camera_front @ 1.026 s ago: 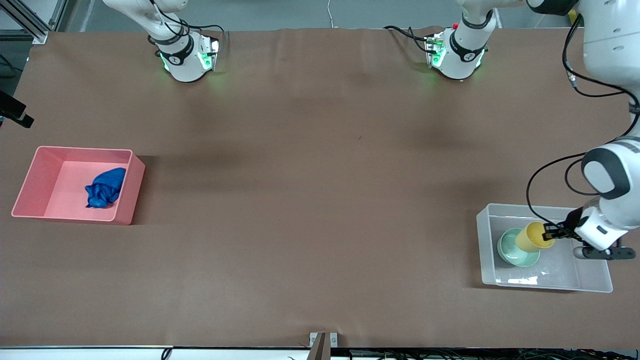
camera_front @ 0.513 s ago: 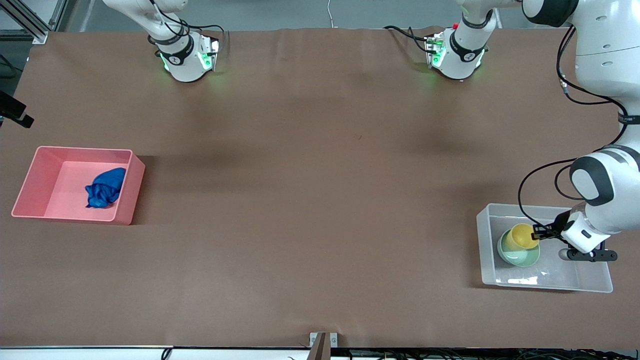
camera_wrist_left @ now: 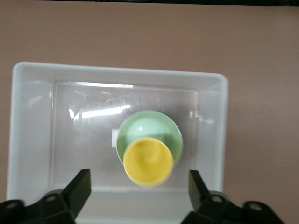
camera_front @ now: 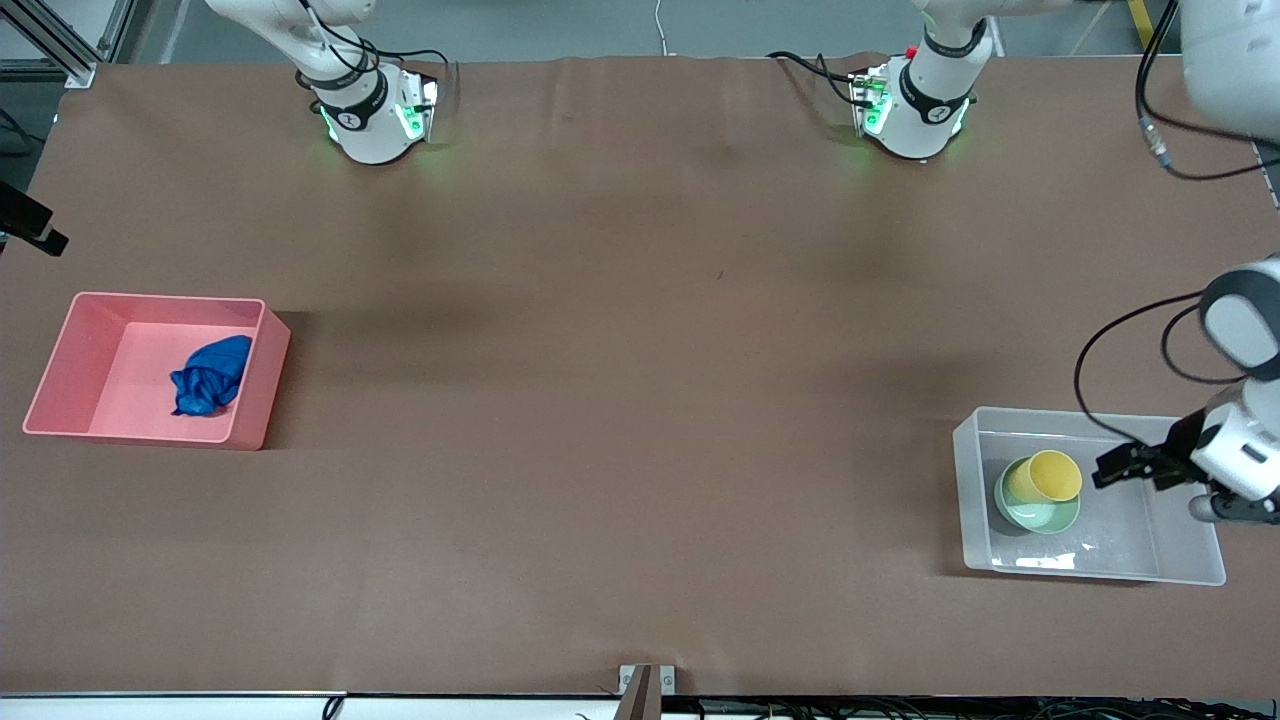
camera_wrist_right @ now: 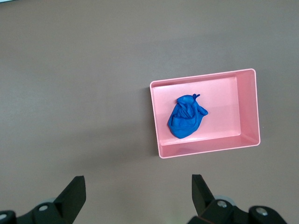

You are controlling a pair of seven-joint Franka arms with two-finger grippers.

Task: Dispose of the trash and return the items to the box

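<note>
Although the yellow cup [camera_front: 1046,478] now sits tilted in the mint-green bowl [camera_front: 1035,509], both inside the clear box [camera_front: 1190,570] at the lower right of the front view, the job looks as good as done. The left gripper [camera_front: 1106,468] hangs over the box just beside the cup, fingers spread wide and holding nothing; in the left wrist view its two black fingers [camera_wrist_left: 77,186] stand well apart on either side of the cup [camera_wrist_left: 147,162], clear of it, with the bowl [camera_wrist_left: 149,130] under it and the box's pale wall [camera_wrist_left: 18,121] all round.

Over at the left edge of the front view, the blue trash [camera_front: 209,375] lies in the pink bin [camera_front: 55,365]. The right gripper is only partly seen in the front view; the right wrist view looks down on the bin [camera_wrist_right: 250,109] and the blue wad [camera_wrist_right: 186,117] from well above, with its own gripper [camera_wrist_right: 137,192] spread wide and empty, waiting.

I'd judge this the release step for the last item. What remains, as I see it, is for the left arm to lift straight up clear of the box without clipping the leaning cup.
</note>
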